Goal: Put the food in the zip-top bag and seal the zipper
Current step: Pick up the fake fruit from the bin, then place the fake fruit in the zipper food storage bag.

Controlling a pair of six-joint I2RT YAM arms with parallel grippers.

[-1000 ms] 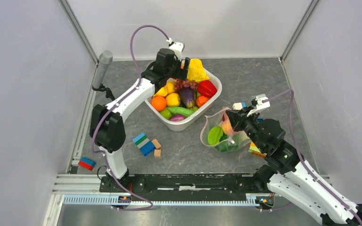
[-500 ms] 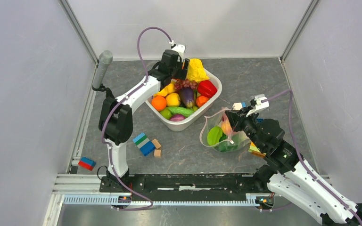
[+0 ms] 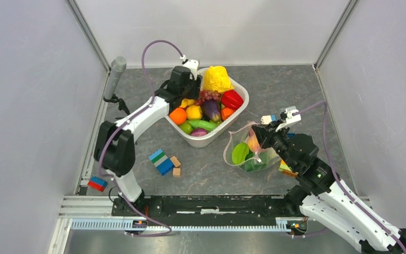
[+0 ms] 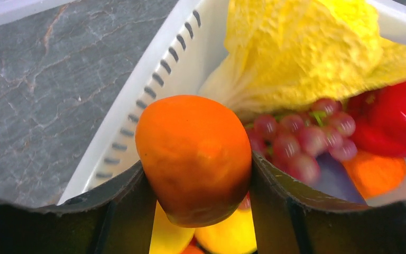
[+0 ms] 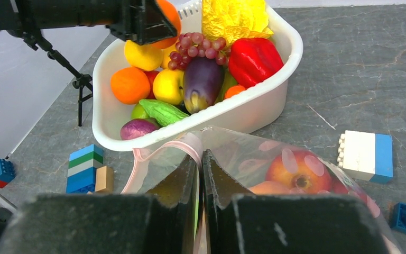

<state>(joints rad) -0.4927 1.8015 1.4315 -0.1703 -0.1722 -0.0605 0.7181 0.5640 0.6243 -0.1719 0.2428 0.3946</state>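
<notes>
My left gripper [image 3: 187, 89] is over the far left corner of the white basket [image 3: 233, 115] and is shut on an orange toy fruit [image 4: 193, 153]; it also shows in the left wrist view [image 4: 196, 165]. The basket holds more food: a yellow cabbage [image 3: 216, 79], a red pepper [image 3: 232, 99], grapes [image 5: 193, 48], an eggplant [image 5: 201, 79], and an orange [image 3: 178, 115]. My right gripper [image 5: 201, 159] is shut on the pink zipper [image 5: 153, 153] of the clear bag [image 3: 246, 153], holding its mouth up. A reddish fruit [image 5: 298, 172] and green pieces [image 3: 240, 152] lie inside the bag.
Blue, green and tan blocks [image 3: 163, 161] lie near the basket's front left. A red and blue block [image 3: 97, 183] sits at the left edge. A white and blue block [image 5: 365, 156] lies right of the bag. A microphone stand [image 3: 115, 74] stands at the back left.
My left gripper has moved lower, beside the yellow cabbage, with the orange fruit in it. The cabbage now shows fully. My right arm and the bag have not moved.
</notes>
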